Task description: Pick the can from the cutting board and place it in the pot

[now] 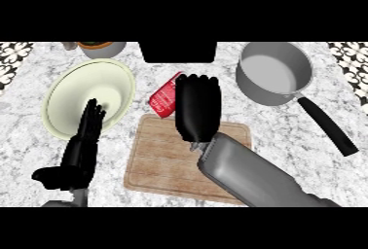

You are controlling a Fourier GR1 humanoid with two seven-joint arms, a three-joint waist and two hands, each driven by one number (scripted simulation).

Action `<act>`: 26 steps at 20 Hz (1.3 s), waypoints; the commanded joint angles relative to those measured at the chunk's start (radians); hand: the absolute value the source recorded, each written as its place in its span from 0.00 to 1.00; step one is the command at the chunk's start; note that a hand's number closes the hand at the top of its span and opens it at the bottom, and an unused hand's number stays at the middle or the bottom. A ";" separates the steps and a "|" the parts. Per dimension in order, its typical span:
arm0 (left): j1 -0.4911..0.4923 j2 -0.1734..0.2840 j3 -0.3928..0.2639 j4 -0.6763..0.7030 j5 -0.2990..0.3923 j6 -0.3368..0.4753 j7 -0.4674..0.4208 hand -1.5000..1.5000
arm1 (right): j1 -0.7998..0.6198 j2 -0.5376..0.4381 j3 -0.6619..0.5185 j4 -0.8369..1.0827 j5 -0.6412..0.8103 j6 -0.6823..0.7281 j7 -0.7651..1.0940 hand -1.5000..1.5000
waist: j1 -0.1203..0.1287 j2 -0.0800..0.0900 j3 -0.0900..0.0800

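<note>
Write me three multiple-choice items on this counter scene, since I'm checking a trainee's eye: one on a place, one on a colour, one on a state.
1. Where is the pot?
A. upper right of the counter
B. on the cutting board
C. lower left

2. What colour is the can?
A. blue
B. red
C. yellow

3. How is the left hand?
A. curled round the can
B. fingers straight, holding nothing
C. gripping the pot's handle

Key: 1 A, it stands beyond the cutting board to the right. 2 B, red shows beside the right hand. 3 B, it stands open by the plate.
</note>
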 commanded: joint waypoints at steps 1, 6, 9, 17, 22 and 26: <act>0.032 0.040 0.057 0.012 0.048 -0.071 -0.044 0.50 | 0.015 -0.061 -0.094 -0.065 0.019 0.085 0.052 1.00 | -0.002 0.000 0.000; -0.003 -0.001 0.010 -0.053 -0.004 -0.015 0.055 0.50 | 0.107 -0.168 -0.208 -0.086 -0.015 0.041 -0.081 1.00 | -0.001 0.001 0.001; -0.005 -0.010 0.035 0.007 -0.009 -0.029 -0.015 0.50 | 0.124 -0.234 -0.298 -0.068 -0.057 0.031 -0.164 1.00 | 0.000 0.002 0.000; -0.008 -0.027 0.037 0.003 -0.025 -0.048 0.012 0.50 | 0.161 -0.316 -0.480 0.048 -0.172 0.011 -0.403 1.00 | 0.004 0.004 0.000; -0.007 -0.064 0.017 0.025 -0.061 -0.033 -0.009 0.50 | 0.180 -0.274 -0.528 0.226 -0.208 -0.039 -0.534 1.00 | 0.011 0.006 0.000; -0.081 -0.057 0.067 0.104 -0.036 -0.059 -0.013 0.50 | 0.105 -0.292 -0.599 0.479 -0.254 -0.058 -0.669 1.00 | 0.020 0.012 0.001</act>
